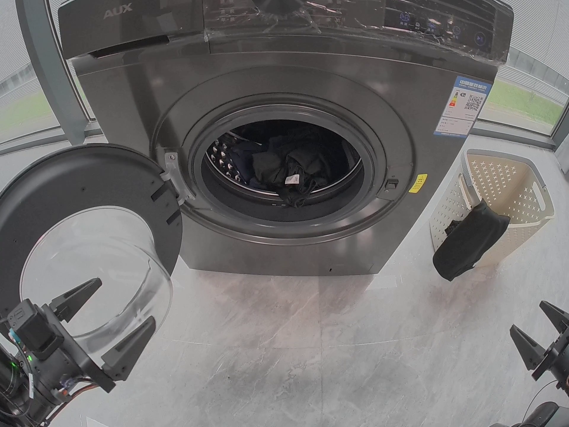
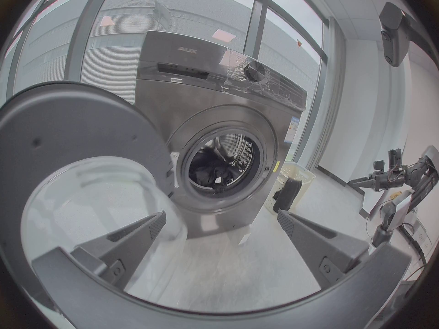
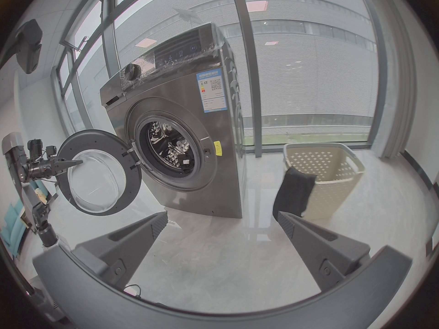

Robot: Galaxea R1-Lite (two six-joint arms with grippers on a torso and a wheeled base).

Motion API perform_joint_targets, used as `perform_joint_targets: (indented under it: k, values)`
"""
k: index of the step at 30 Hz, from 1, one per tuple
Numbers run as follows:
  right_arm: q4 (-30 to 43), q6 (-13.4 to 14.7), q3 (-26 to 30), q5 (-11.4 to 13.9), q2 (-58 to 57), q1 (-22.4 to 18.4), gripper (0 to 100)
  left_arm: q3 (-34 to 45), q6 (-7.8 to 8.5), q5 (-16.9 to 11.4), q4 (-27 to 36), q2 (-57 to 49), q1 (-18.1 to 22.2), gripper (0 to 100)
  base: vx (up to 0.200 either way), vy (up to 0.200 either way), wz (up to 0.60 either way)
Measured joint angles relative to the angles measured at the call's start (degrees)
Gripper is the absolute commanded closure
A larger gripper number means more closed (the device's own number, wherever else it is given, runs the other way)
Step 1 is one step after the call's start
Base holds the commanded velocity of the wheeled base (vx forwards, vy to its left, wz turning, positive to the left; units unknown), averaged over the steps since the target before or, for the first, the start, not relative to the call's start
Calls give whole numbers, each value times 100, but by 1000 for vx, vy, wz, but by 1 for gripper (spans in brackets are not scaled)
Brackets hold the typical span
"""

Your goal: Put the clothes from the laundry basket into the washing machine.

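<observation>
Faces the washing machine (image 1: 284, 72) at the far side of the floor, round door (image 1: 89, 197) swung wide to the left. Inside the drum, a heap of dark clothes (image 1: 284, 167). Just beside the machine's right flank, on the floor, a cream laundry basket (image 1: 515, 185) with one dark garment (image 1: 468, 241) draped over its near rim, hanging outside. Left gripper (image 1: 121, 306) in front of the open door, fingers apart, holds nothing. Right gripper (image 1: 529, 317) above the floor at near right, fingers apart, well clear of the basket.
</observation>
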Motion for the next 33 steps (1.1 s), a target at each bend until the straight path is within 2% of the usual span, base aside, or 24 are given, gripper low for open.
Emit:
perform_joint_targets:
  k: [2,7,14,17,22,26,29,31,33]
  values:
    - [378,-5,0,4,-433,-130,0,9,-41,-73,547,-458,201,0,0,0,0]
    - [1142,-11,0,11,-1369,-436,0,13,-263,-369,2011,-1702,769,0,0,0,0]
    - [1925,-13,0,69,-2384,-844,0,13,-496,-1009,4270,-3672,1836,0,0,-200,0]
    - [2185,-24,0,-49,-2687,-996,0,13,-529,-1165,5046,-4336,2345,0,0,-200,0]
    - [2425,-52,-2,-263,-3012,-1134,0,11,-247,-1324,5433,-4996,3289,0,0,-200,0]
    - [2491,-101,-2,-285,-3122,-1178,0,11,-59,-1436,5565,-5302,3922,0,0,-200,0]
    - [2549,-151,-2,-283,-3163,-1195,0,11,27,-1476,5825,-5505,4128,0,0,-133,0]
    - [2589,-187,-2,-261,-3178,-1200,0,11,138,-1498,5915,-5608,4123,0,0,0,0]
    - [2620,-211,-2,-241,-3191,-1206,0,11,166,-1518,5933,-5682,4100,0,0,0,0]
